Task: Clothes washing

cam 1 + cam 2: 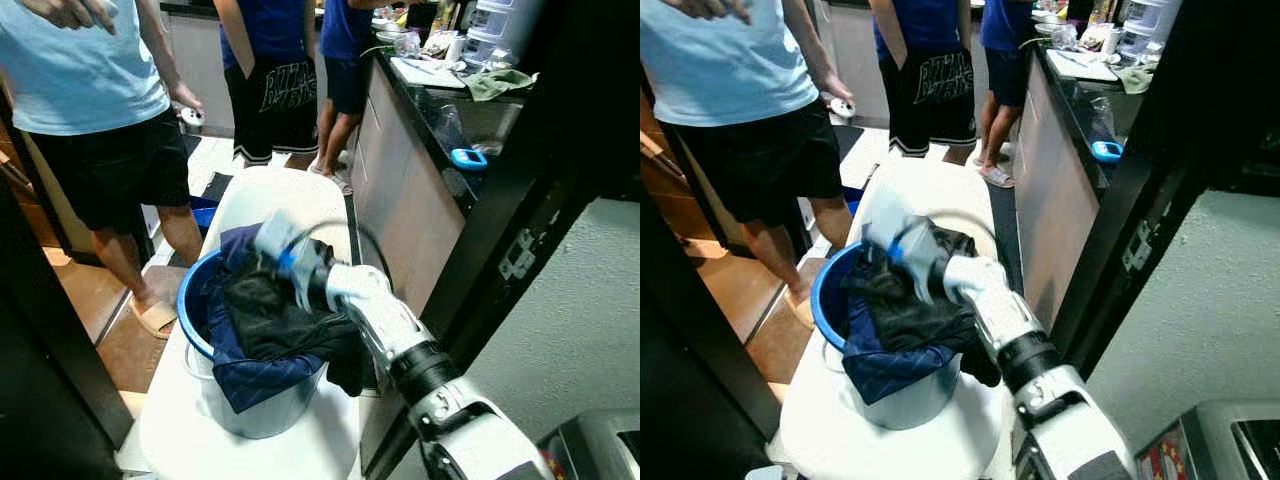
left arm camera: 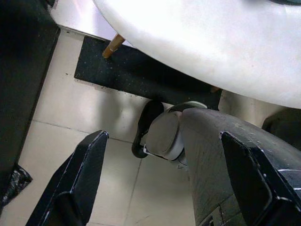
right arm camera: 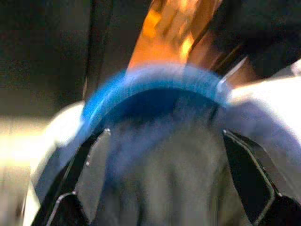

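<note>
Dark navy and black clothes (image 1: 262, 335) were heaped in a blue-rimmed bucket (image 1: 188, 292) that stood on a white table, seen from the head camera, with folds spilling over the near rim. The right gripper (image 1: 272, 240) reached over the pile, blurred by motion. Three people stood behind on the tiled floor, beside a dark counter (image 1: 440, 110) cluttered with kitchen items. The right eye showed the same scene. In the left wrist view, the left gripper (image 2: 174, 183) hung low with its two fingers spread and nothing between them, above pale floor tiles (image 2: 70, 108) and a black mat (image 2: 136, 75). In the right wrist view, the fingers stood wide apart just above the grey-blue cloth, not yet closed on it, the bucket's rim arching beyond. The clothes looked soft, limp and light unless wet; a bunched fold near the top of the heap would probably give the surest grip.
</note>
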Available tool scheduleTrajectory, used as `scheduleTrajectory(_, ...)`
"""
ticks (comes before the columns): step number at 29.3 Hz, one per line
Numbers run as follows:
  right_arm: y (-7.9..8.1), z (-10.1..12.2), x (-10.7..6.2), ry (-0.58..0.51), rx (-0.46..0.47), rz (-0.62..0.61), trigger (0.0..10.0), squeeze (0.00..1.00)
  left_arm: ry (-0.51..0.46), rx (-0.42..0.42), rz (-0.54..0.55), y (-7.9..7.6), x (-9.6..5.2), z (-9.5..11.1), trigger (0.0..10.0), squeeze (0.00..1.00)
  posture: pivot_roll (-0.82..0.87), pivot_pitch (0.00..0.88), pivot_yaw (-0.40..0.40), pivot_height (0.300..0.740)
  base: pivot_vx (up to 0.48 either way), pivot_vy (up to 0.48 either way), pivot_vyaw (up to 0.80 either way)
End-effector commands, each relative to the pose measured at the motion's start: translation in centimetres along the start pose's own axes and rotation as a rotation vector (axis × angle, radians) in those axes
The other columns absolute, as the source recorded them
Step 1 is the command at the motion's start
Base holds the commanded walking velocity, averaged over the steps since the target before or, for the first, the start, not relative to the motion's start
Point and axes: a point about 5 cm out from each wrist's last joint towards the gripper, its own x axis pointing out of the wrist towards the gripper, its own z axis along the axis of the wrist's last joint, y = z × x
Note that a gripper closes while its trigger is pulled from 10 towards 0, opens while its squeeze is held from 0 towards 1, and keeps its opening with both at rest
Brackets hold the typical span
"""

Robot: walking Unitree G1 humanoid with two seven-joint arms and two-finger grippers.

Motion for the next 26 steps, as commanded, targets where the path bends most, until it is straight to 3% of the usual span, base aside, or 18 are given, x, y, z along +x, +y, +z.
scheduleTrajectory(1, 0.0, -1.2, -1.0, 0.087, -0.039, 0.095, 10.0, 0.00, 0.014, -0.003, -0.026, -0.8, 0.0, -0.4, 10.0, 0.00, 0.21, 0.000, -0.111, 0.740, 0.000, 0.000, 0.00)
scheduleTrajectory(5, -1.1, -1.1, -3.9, 0.047, 0.015, 0.217, 10.0, 0.00, 0.015, -0.003, -0.032, -0.8, 0.0, -0.5, 10.0, 0.00, 0.21, 0.000, -0.112, 0.740, 0.000, 0.000, 0.00)
scheduleTrajectory(15, -2.4, -0.1, -6.3, -0.049, 0.060, 0.227, 10.0, 0.00, 0.011, 0.000, -0.043, -1.0, 0.0, -0.3, 10.0, 0.00, 0.21, 0.000, -0.113, 0.740, 0.000, 0.000, 0.00)
scheduleTrajectory(21, -1.4, -4.5, -7.3, 0.169, 0.029, 0.252, 10.0, 0.00, -0.004, 0.006, -0.070, -1.4, 0.2, 0.1, 10.0, 0.00, 0.20, 0.000, -0.107, 0.740, 0.000, 0.000, 0.00)
scheduleTrajectory(26, -1.8, -6.1, -8.7, 0.263, 0.040, 0.233, 10.0, 0.00, -0.006, 0.006, -0.076, -1.4, 0.2, 0.0, 10.0, 0.00, 0.20, 0.000, -0.103, 0.740, 0.000, 0.000, 0.00)
